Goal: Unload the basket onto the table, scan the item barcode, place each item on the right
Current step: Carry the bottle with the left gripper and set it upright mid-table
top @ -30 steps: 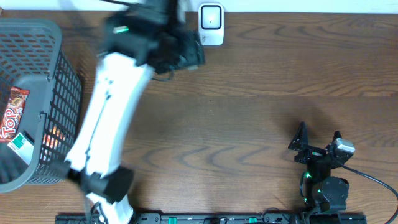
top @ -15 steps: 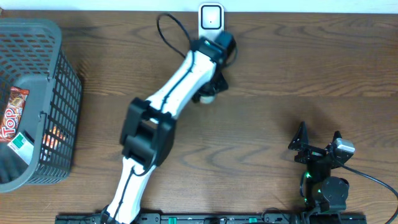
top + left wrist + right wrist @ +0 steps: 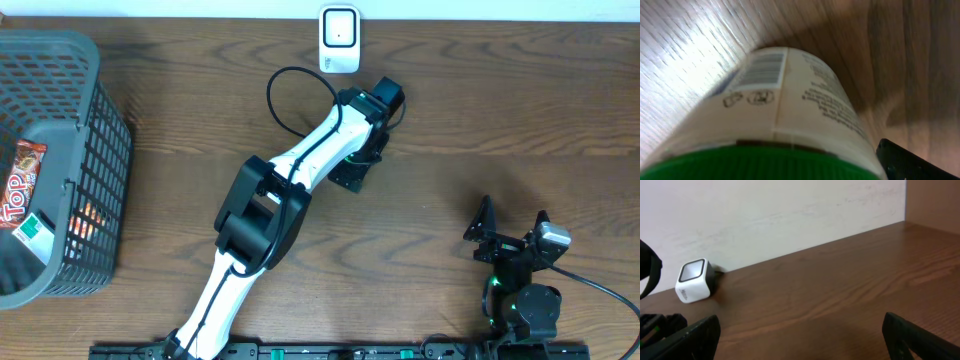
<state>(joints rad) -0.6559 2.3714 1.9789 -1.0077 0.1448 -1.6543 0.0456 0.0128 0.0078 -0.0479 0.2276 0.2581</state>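
We see the bottle point(image 3: 790, 100), barcode showing, under the left gripper point(image 3: 350, 175) near the table's point(image 3: 480, 100) middle, just short of the scanner point(image 3: 339, 38). Those jaws pinch it. The right gripper point(image 3: 512, 228) sits near the right corner, jaws spread.

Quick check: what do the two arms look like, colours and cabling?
Left arm: white links, black joints, a black cable loop by the wrist. Right arm: all black, a green light, a silver block, a black cable trailing off; black pointed jaws.
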